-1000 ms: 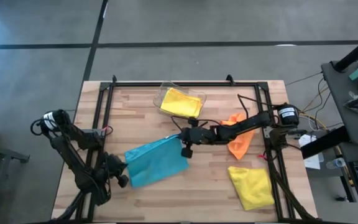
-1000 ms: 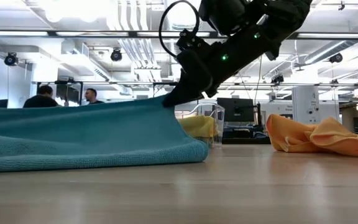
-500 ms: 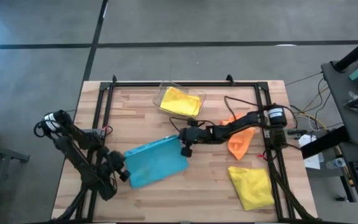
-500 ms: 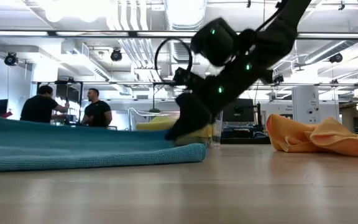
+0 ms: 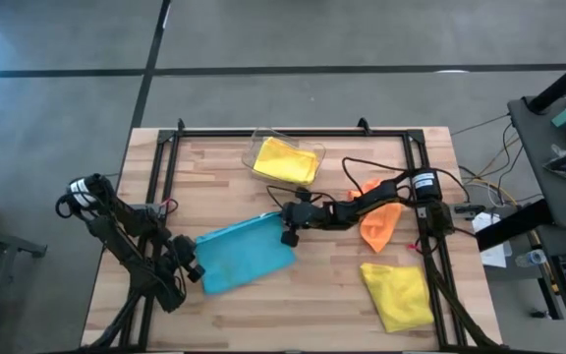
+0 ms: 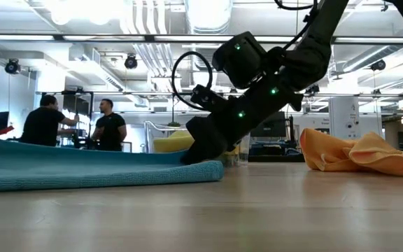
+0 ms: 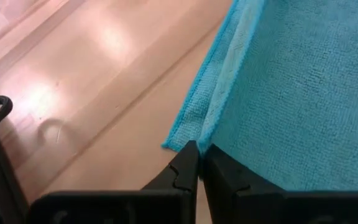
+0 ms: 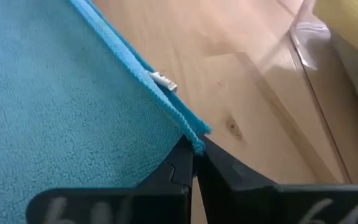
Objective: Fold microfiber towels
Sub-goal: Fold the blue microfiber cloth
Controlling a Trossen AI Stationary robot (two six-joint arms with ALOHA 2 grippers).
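The light blue towel [image 5: 246, 256] lies folded on the table, left of centre, and shows flat in the low view [image 6: 82, 171]. My left gripper [image 5: 193, 269] is shut on its far-left corner. My right gripper [image 5: 288, 228] is shut on its far-right corner, low over the table [image 6: 196, 155]. An orange towel [image 5: 379, 222] lies crumpled at the right. One yellow towel [image 5: 398, 295] lies at the near right. Another yellow towel [image 5: 285, 161] sits in the clear bin. My left gripper pinches the blue towel's corner [image 7: 192, 138] between its two fingers, coming slanting down from the table's left. Two layered edges [image 7: 219, 102] run away from the pinch. The corner sits at table height. My right gripper pinches the opposite corner [image 8: 197, 142] between its fingertips, slanting down from the table's right. The hemmed edge [image 8: 135, 62] runs off from the pinch, and the corner lies down on the wood.
The clear plastic bin [image 5: 261, 147] stands at the far middle, close behind my right gripper [image 8: 309, 37]. Black frame rails [image 5: 170, 167] run along the table's left, far and right sides. Bare wood [image 5: 312, 305] lies in front of the blue towel. People stand in the room beyond [image 6: 107, 126].
My right gripper has gone down toward the table with the blue towel's far-right corner. The towel, raised like a slope a second ago, now lies flat. My left gripper has edged slightly toward the far side, keeping its corner.
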